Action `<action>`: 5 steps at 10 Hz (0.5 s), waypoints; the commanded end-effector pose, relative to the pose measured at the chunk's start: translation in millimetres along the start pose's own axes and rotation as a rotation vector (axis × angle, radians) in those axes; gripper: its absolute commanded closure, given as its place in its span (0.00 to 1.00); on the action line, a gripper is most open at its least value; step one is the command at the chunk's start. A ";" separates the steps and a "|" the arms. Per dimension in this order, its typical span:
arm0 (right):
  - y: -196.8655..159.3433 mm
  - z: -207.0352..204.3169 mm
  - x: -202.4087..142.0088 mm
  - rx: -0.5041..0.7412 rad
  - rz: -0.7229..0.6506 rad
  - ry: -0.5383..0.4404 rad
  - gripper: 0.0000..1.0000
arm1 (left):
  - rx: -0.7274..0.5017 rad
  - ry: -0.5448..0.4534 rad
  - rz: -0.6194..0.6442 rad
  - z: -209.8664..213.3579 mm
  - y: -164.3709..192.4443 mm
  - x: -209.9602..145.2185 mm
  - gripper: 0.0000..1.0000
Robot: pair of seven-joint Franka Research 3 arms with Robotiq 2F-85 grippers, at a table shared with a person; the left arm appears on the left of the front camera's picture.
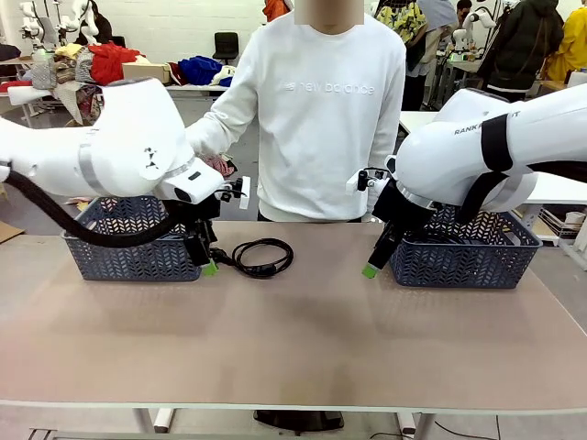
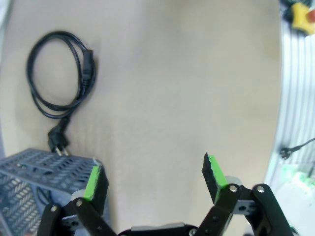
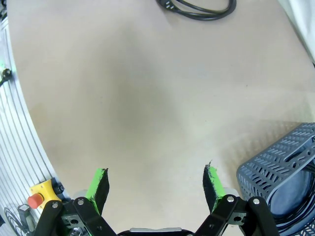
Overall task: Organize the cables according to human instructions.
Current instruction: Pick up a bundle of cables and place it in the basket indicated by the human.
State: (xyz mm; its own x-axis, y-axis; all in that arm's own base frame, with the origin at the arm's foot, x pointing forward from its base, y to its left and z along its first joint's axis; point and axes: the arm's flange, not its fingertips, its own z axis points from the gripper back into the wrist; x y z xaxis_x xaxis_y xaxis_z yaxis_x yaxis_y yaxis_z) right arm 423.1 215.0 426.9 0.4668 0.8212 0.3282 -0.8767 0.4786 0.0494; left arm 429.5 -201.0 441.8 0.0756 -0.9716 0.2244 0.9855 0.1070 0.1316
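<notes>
One coiled cable (image 1: 262,257) left on table just right of left basket (image 1: 128,246), so both grippers, left (image 2: 155,183) & right (image 3: 156,183), hang wide, holding nothing, left one already moving.

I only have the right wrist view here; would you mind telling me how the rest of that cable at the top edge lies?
Observer: The cable lies as a coiled loop on the table, just right of the left basket.
Operator: Thank you. Is the left gripper near it?
Observer: Yes, the left gripper hangs open beside its plug end, holding nothing.
Operator: And the person?
Observer: The person stands at the far edge, behind the cable.
</notes>
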 end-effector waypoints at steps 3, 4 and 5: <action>-0.5 1.0 0.1 -0.004 0.001 -0.001 0.00 | 0.063 0.055 -0.315 -30.7 45.5 35.5 0.00; -0.5 1.0 0.1 -0.004 0.001 -0.001 0.00 | 0.070 0.076 -0.385 -42.2 54.9 43.7 0.00; -0.5 1.0 0.1 -0.004 0.001 -0.001 0.00 | 0.069 0.088 -0.433 -49.9 60.2 48.3 0.00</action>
State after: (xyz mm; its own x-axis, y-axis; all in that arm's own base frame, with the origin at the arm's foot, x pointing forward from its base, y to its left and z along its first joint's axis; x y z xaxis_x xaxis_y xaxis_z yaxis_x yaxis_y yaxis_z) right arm 423.6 214.4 426.9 0.4680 0.8205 0.3283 -0.8760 0.4797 0.0499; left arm 490.3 -255.2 414.4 -0.2727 -0.9589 0.0785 0.9392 -0.2477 0.2378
